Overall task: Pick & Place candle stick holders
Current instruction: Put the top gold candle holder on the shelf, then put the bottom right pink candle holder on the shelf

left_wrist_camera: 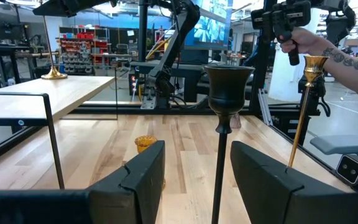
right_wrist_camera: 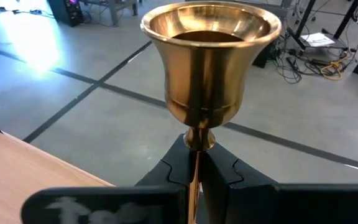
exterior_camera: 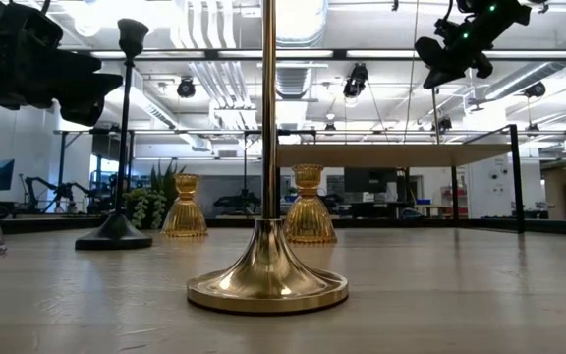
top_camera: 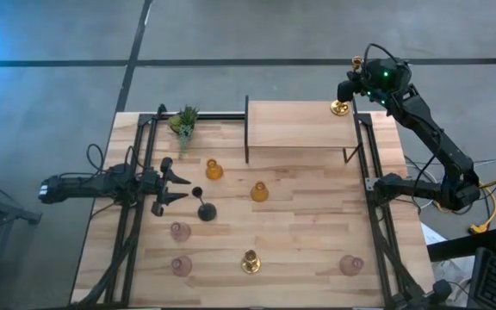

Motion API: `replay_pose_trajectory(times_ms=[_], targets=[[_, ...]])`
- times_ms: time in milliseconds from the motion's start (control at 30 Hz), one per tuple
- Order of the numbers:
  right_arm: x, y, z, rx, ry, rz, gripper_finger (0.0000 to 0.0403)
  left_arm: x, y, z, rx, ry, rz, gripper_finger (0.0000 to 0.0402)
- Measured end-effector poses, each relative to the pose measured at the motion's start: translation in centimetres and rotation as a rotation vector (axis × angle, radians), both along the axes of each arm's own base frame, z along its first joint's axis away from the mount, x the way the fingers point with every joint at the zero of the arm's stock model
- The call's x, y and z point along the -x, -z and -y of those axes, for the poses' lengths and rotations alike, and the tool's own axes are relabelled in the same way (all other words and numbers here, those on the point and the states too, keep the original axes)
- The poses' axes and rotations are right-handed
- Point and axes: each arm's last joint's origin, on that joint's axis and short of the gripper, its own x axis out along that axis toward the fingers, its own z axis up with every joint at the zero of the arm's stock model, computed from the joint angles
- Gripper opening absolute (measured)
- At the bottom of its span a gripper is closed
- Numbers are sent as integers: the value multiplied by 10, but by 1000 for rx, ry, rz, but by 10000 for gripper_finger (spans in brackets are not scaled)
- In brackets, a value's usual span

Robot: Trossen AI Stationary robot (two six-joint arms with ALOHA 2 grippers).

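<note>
A tall gold candle stick holder stands upright with its base (top_camera: 342, 108) on the far right corner of the raised wooden shelf (top_camera: 300, 125). My right gripper (right_wrist_camera: 196, 171) is shut on it, high above the shelf. On the table stand a second gold holder (top_camera: 250, 261), a black stemmed holder (top_camera: 205, 209), two amber glass holders (top_camera: 213, 169) (top_camera: 258, 191) and three pink glass ones (top_camera: 179, 230) (top_camera: 181, 265) (top_camera: 351, 264). My left gripper (top_camera: 179, 185) waits open and level at the table's left, with the black holder's cup (left_wrist_camera: 227, 87) just ahead of its fingertips, untouched. My right gripper pinches the gold holder's thin stem (right_wrist_camera: 197, 155) between its two fingers, right under the cup (right_wrist_camera: 211, 56). The fingers come from the table's right side, slanting a little downward, and lie across the stem. The holder stays upright, its base on the shelf.
A small green plant (top_camera: 183, 120) stands at the far left corner. Black frame rails (top_camera: 140, 172) (top_camera: 370, 172) run along the table's left and right sides. A person's hand (left_wrist_camera: 316, 40) holding a dark device shows in the room beyond the table.
</note>
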Motion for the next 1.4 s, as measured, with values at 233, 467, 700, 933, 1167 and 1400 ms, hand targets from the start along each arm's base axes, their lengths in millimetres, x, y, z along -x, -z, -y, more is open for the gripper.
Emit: replay_pose_trajectory(times_ms=[233, 467, 700, 933, 1167, 1400], targets=[[0, 0, 0, -1, 1, 2, 12, 0, 0, 0, 0, 0, 0, 188], [0, 0, 0, -3, 1, 2, 13, 0, 0, 0, 0, 0, 0, 188], [0, 4, 0, -30, 1, 1, 42, 0, 0, 0, 0, 0, 1, 188], [1, 5, 0, -37, 1, -23, 117, 0, 0, 0, 0, 0, 0, 188], [7, 9, 1, -59, 18, -71, 189, 0, 0, 0, 0, 0, 0, 188], [9, 12, -3, -96, 0, -129, 231, 0, 0, 0, 0, 0, 0, 188]])
